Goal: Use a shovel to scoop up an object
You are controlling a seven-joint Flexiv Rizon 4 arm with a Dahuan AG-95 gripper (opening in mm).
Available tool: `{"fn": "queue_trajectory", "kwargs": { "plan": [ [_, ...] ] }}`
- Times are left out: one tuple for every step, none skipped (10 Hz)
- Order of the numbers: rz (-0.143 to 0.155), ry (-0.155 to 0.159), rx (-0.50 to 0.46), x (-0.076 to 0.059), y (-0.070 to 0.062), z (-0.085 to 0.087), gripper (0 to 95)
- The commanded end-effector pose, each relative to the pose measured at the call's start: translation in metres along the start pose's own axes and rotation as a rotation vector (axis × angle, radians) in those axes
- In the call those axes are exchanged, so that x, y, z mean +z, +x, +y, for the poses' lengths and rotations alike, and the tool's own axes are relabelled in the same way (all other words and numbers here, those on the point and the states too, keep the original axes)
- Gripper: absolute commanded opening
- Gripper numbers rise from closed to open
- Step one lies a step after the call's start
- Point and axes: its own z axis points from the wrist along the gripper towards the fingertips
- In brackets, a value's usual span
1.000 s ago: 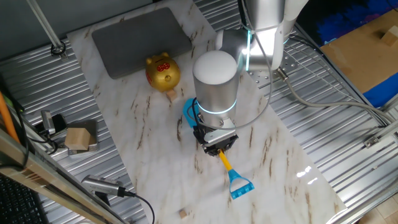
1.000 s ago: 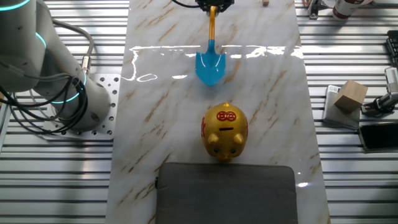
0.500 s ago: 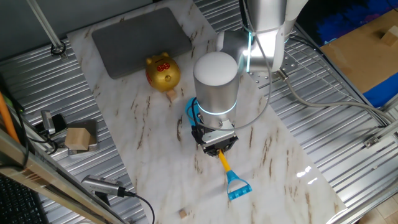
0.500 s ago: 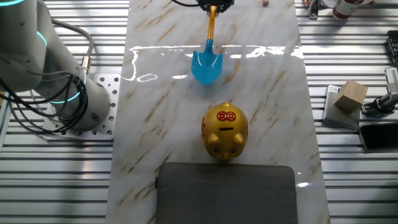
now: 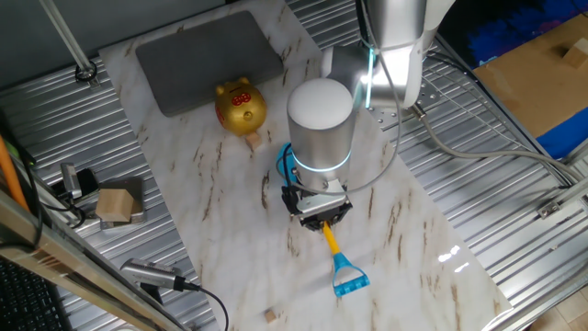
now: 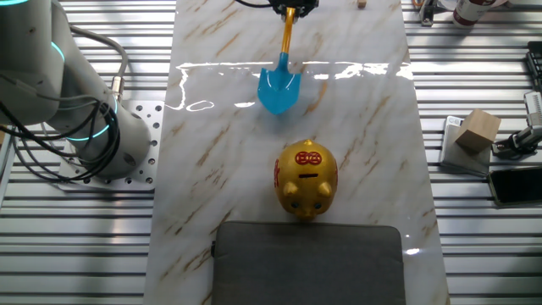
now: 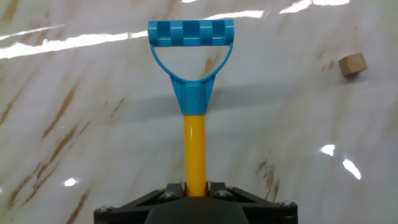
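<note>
Looking down in one fixed view, you see the gripper [image 5: 321,219] clamped on the yellow shaft of the shovel [image 5: 339,264] near the middle of the marble tabletop [image 5: 404,230], its blue D-end toward the near edge, while the object [image 5: 270,315] lies well apart by that edge. From the other fixed view, you find the light-blue blade behind the gold pig bank [image 6: 306,179], the cube at the far edge. Along the fingers, the hand view shows the jaws pinching the shaft, the cube off at upper right.
</note>
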Motion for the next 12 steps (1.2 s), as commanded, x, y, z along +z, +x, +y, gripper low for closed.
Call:
{"fn": "queue_trajectory", "kwargs": {
  "plan": [
    [-0.008, -0.001, 0.001, -0.0004, 0.0005, 0.0003, 0.0],
    [-0.009, -0.002, 0.0, -0.0004, 0.0005, 0.0003, 0.0],
    [-0.01, -0.004, 0.002, -0.0004, 0.0005, 0.0003, 0.0],
    [-0.01, -0.004, 0.004, -0.0004, 0.0005, 0.0003, 0.0],
    [-0.011, -0.002, 0.006, -0.0004, 0.0005, 0.0003, 0.0],
    [-0.02, -0.003, 0.007, -0.0004, 0.0005, 0.0003, 0.0],
    [-0.03, -0.002, -0.001, -0.0004, 0.0005, 0.0003, 0.0],
    [-0.032, -0.001, -0.006, -0.0004, 0.0005, 0.0003, 0.0],
    [-0.042, -0.002, -0.026, -0.0004, 0.0005, 0.0003, 0.0],
    [-0.057, -0.003, -0.043, -0.0004, 0.0004, 0.0003, 0.0],
    [-0.069, 0.0, -0.067, -0.0004, 0.0004, 0.0003, 0.0],
    [-0.077, 0.002, -0.082, -0.0004, 0.0004, 0.0003, 0.0]
  ]
}}
